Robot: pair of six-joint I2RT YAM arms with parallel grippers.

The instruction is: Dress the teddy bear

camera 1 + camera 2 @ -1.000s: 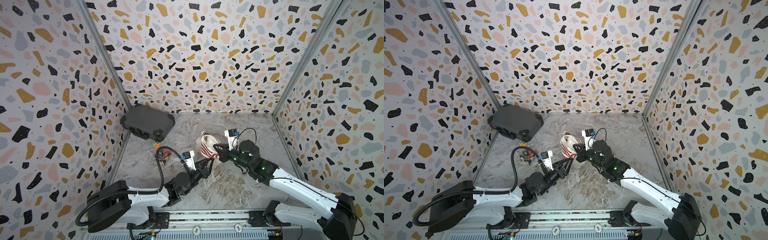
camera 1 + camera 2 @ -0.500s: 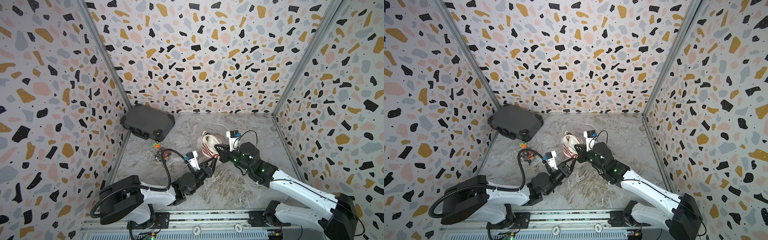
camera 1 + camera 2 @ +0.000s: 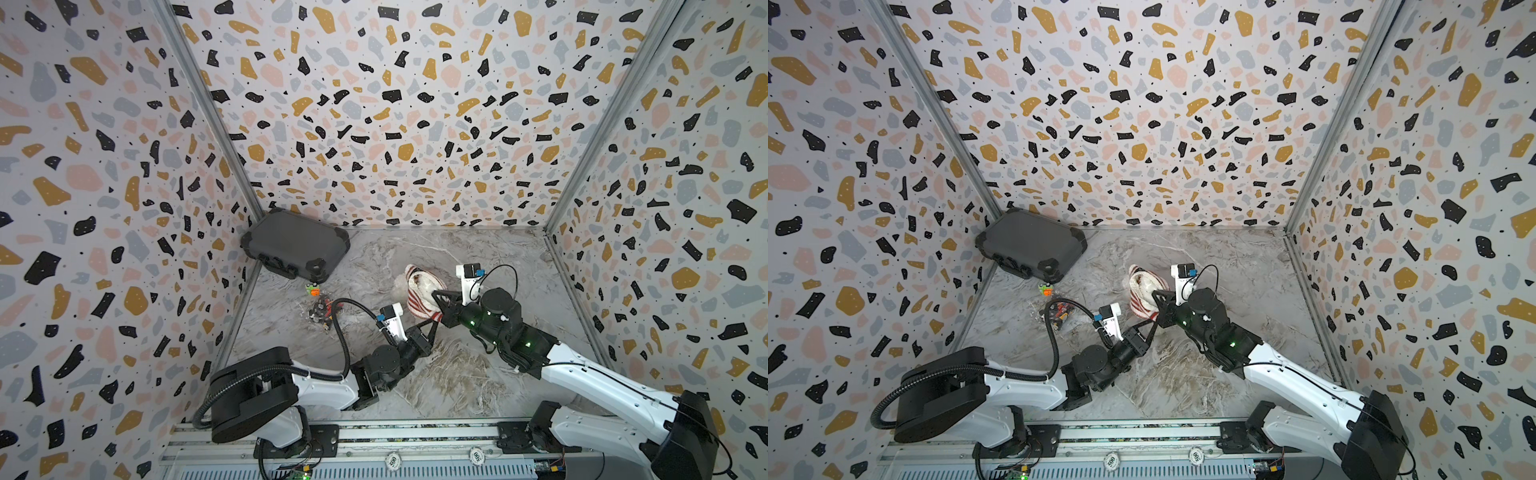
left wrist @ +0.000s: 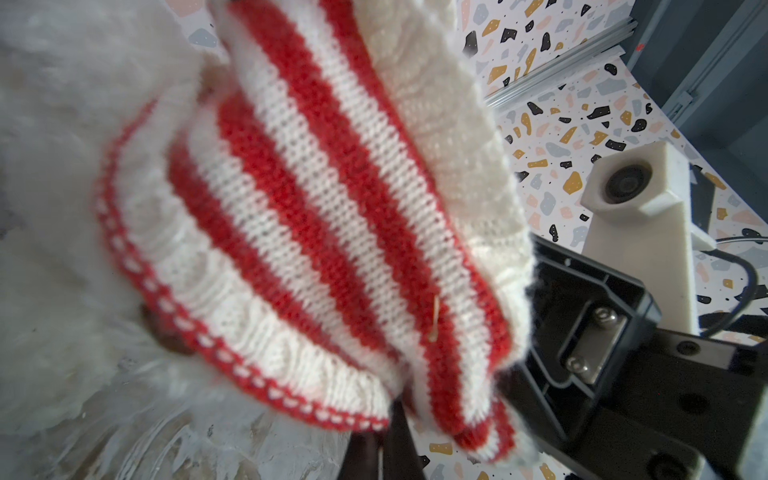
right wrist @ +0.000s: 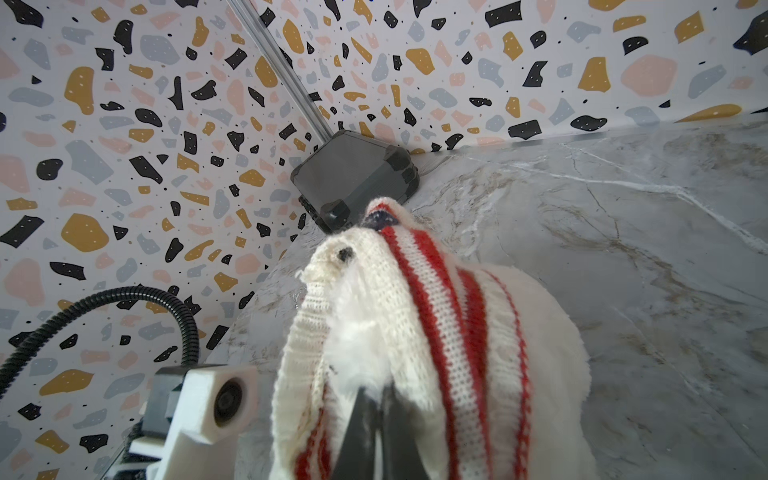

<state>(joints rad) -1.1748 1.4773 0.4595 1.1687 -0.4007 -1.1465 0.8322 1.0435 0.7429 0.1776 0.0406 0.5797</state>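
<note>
Where sweater (image 4: 316, 216) leaves it bare, teddy bear (image 4: 54, 145) fluffy white.

White shells and black joints on left arm (image 3: 320, 384) and right arm (image 3: 594, 374); ribbed black hose (image 3: 341, 332); black left gripper (image 3: 433, 323) and right gripper (image 3: 435, 294).

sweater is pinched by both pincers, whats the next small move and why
Probably draw the two pincers slightly apart to stretch the opening. The left pincer and right pincer are both shut on the edge of the sweater, close together, and the knit sits bunched on the teddy bear with white fur uncovered.
</note>
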